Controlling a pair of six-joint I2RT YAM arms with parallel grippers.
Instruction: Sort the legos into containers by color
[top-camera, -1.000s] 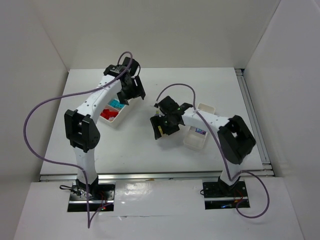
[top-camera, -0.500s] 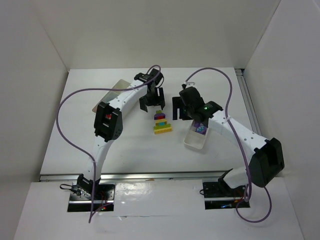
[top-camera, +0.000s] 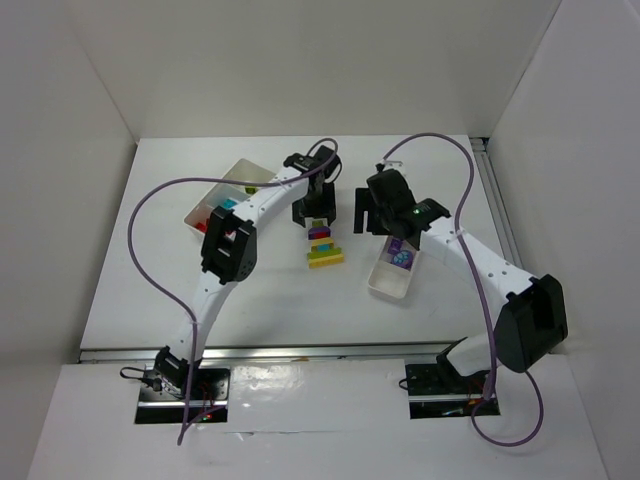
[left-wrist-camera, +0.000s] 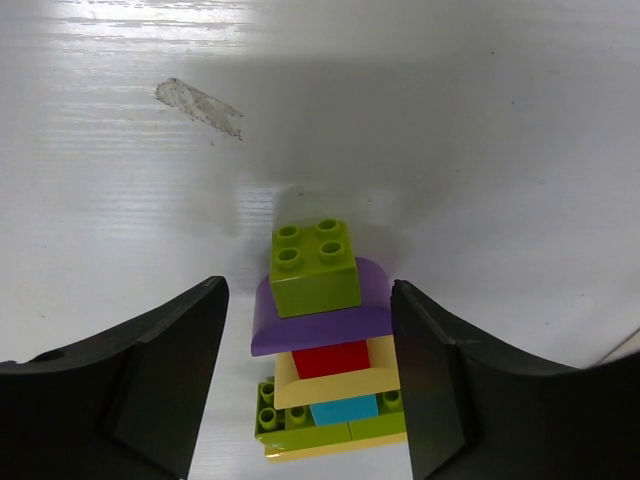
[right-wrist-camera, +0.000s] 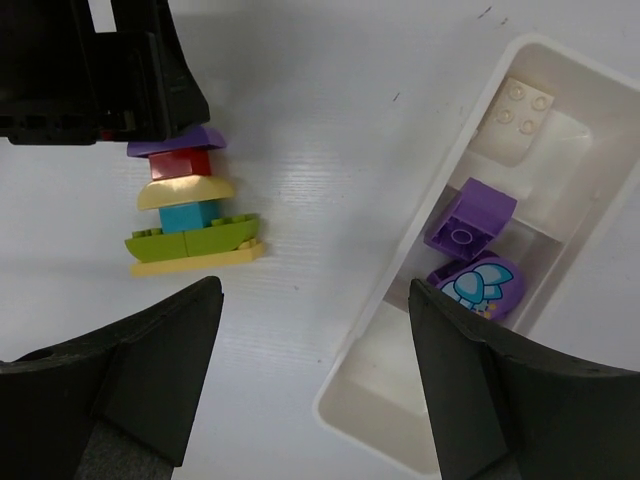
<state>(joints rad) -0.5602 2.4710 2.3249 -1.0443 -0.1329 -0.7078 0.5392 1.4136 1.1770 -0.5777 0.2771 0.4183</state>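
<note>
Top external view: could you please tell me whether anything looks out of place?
Yes: the lego stack mid-table has green, purple, red, yellow and cyan bricks clipped together, not separated by colour; the left tool straddles its narrow end, open.

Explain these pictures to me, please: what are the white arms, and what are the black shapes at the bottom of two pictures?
Two robot arms stand at the near edge of a white table. One picture looks down from above. The other two come from a camera on each wrist, so the black shapes are that arm's own fingers. The left gripper straddles a stack of coloured legos, jaws open, not lifting it. The right gripper hangs open and empty beside the small tray, which holds purple pieces. A long tray lies further left.
</note>
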